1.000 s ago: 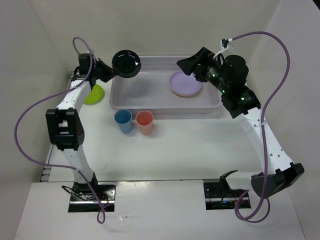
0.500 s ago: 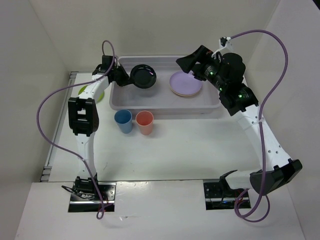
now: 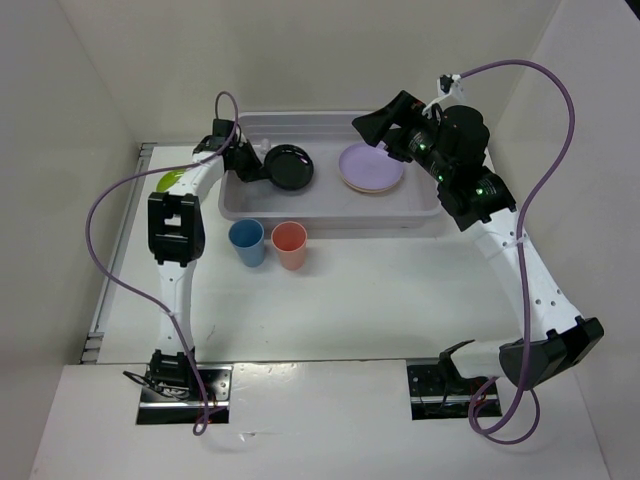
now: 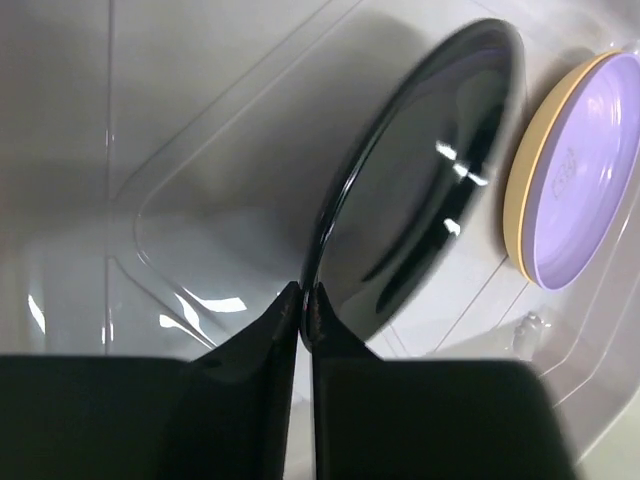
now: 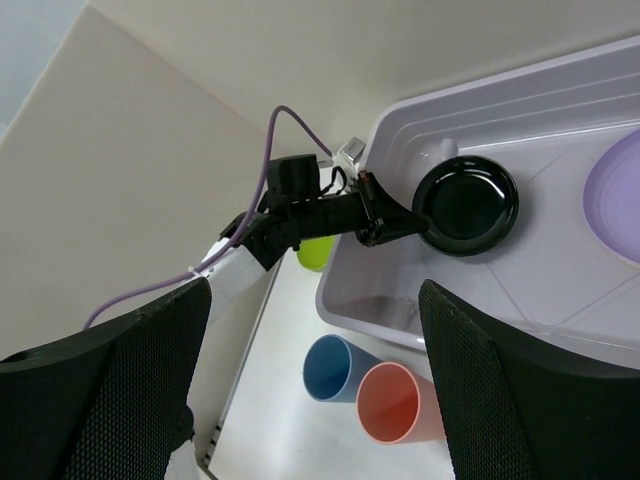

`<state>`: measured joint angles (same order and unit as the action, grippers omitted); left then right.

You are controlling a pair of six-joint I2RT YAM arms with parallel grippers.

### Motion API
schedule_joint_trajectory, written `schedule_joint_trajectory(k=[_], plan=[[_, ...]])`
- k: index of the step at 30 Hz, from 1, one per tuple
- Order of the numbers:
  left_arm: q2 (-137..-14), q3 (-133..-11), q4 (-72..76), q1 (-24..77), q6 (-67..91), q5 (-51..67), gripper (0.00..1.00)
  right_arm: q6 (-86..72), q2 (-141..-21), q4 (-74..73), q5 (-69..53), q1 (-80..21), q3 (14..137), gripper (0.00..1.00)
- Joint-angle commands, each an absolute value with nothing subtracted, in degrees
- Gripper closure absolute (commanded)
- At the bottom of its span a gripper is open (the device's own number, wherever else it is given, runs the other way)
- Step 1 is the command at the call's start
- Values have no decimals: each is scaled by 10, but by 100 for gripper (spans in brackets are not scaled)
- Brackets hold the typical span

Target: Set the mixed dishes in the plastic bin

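The left gripper [image 4: 305, 300], jaws nearly closed, pinches the rim of the black round dish [image 4: 420, 190], held tilted inside the plastic bin's [image 3: 330, 215] left half. The right gripper [image 3: 378, 120] hangs wide open and empty above the bin's right end, near the lavender plate [image 3: 370, 163] lying inside.

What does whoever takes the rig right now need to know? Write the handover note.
Left claw: shut on the rim of the black dish, held tilted inside the plastic bin, not yet released.
Right claw: open, empty, above the bin's far side near the plates.
Done: lavender plate stacked on orange-yellow plate, in the bin.
Left: release the dish; blue cup and coral-pink cup stand on the table in front of the bin; lime-green plate lies outside its left end.
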<state>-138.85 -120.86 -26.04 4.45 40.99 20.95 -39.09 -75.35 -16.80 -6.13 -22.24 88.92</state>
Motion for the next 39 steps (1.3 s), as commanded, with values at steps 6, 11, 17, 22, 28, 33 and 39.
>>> schedule_joint_trajectory(k=[6,11,17,22,28,33,39], plan=[[-1402,-1236,-265,47,409,221,58,-383,-746,-167,-51,-228,917,11],[-1383,-1236,-265,47,409,221,53,-383,-741,-167,-51,-228,911,11],[-1308,-1205,-246,40,409,235,50,-383,-741,-167,-51,-228,911,11],[-1214,-1160,-228,13,416,261,49,-383,-735,-162,-56,-228,898,11],[-1047,-1051,-172,-39,421,268,46,-383,-723,-162,-61,-228,893,11],[-887,-808,-105,-126,460,273,44,-378,-707,-162,-62,-228,875,11],[-827,-620,-5,-242,512,302,40,-373,-701,-156,-67,-228,863,11]])
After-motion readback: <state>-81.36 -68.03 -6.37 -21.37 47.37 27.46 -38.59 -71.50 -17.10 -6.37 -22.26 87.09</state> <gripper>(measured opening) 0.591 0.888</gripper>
